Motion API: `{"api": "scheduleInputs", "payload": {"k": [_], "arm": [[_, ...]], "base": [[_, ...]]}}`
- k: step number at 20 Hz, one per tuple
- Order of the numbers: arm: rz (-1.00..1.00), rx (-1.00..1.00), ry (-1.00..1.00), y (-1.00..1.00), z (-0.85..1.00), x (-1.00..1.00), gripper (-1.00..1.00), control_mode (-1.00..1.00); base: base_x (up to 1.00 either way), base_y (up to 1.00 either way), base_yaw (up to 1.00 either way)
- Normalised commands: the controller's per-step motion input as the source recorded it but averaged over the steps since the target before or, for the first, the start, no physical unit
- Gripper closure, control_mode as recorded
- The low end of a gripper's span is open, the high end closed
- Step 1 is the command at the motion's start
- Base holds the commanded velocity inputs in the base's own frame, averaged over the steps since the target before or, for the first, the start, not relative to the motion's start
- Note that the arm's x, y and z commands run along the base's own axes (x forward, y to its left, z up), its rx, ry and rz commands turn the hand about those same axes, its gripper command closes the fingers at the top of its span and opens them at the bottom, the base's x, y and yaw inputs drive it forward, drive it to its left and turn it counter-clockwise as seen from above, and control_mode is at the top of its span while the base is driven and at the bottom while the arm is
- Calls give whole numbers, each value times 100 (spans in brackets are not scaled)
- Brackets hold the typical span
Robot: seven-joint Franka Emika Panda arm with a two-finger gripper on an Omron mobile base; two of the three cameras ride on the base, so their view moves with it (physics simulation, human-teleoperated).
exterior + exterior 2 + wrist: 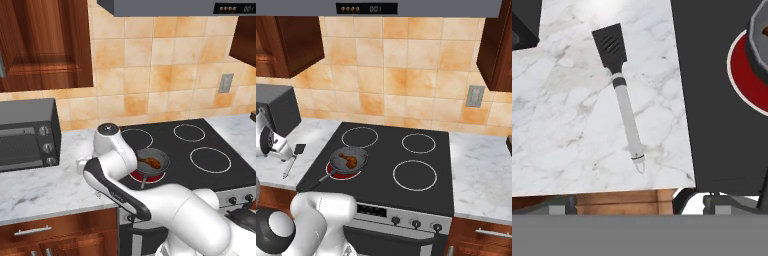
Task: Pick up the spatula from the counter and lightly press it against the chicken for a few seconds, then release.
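Note:
The spatula (623, 95) lies flat on the marble counter, with its black slotted blade pointing away and its white handle toward the counter's front edge. In the right base view the spatula (293, 159) rests just left of the stove. My gripper (642, 206) hovers above it, open, fingertips spread wide with nothing between them. A browned chicken piece (151, 161) sits in the small dark pan (153, 162) on the glowing red front-left burner. The same chicken (347, 160) is to the right of the spatula.
A black toaster oven (27, 135) stands on the counter to the left. The black cooktop (406, 165) has three unlit rings. The pan's handle (320, 177) points toward the stove's front edge. The counter edge (602, 192) lies just below the spatula's handle end.

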Motion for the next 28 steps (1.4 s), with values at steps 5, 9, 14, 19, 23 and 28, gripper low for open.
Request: {"api": "scheduleInputs", "payload": {"k": [5, 9, 14, 19, 23, 28], "arm": [[0, 0, 0, 1, -13, 11, -100, -100], [0, 0, 0, 2, -8, 7, -100, -100], [0, 0, 0, 4, -13, 17, -100, -100], [0, 0, 1, 1, -14, 19, -100, -100], [0, 0, 0, 9, -11, 19, -100, -100], [0, 0, 0, 12, -13, 4, -100, -100]], "base": [[0, 0, 0], [0, 0, 0], [0, 0, 0], [0, 0, 0], [0, 0, 0], [0, 0, 0]]}}
